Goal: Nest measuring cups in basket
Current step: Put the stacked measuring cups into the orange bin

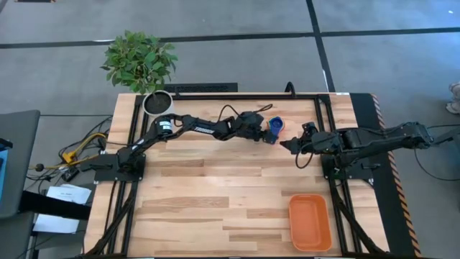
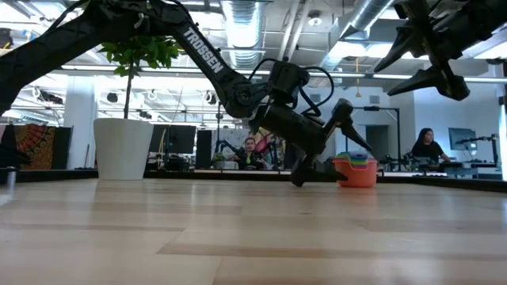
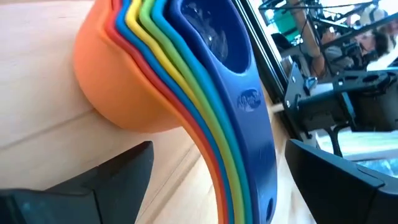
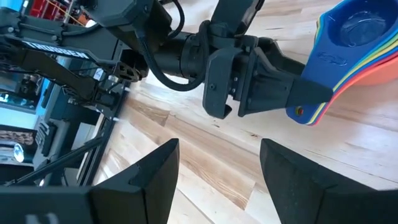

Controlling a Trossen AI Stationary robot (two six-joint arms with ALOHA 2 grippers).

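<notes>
The small plastic measuring cups already sit one inside another, a rainbow stack with the orange cup outermost and the dark blue one on top, their flat handles fanned together; I can't count every colour from where I stand. So the nesting looks done, but the stack rests on the wooden worktop near its far edge, well apart from the shallow orange rectangular plastic basket, which lies near the front right corner with nothing in it that I can see. The left claw is down low beside the stack, its dark fingers spread wide on either side of the bundled handles, as the left wrist view shows, and not closed on anything; whether a finger touches plastic I cannot tell. The right claw hovers just beside the stack on the other side, lifted clear of the worktop in the low view, its fingers only partly open and empty. I'd judge the remaining work to be the whole carry: close on the handles, lift the stack, cross to the basket and set it down inside.
</notes>
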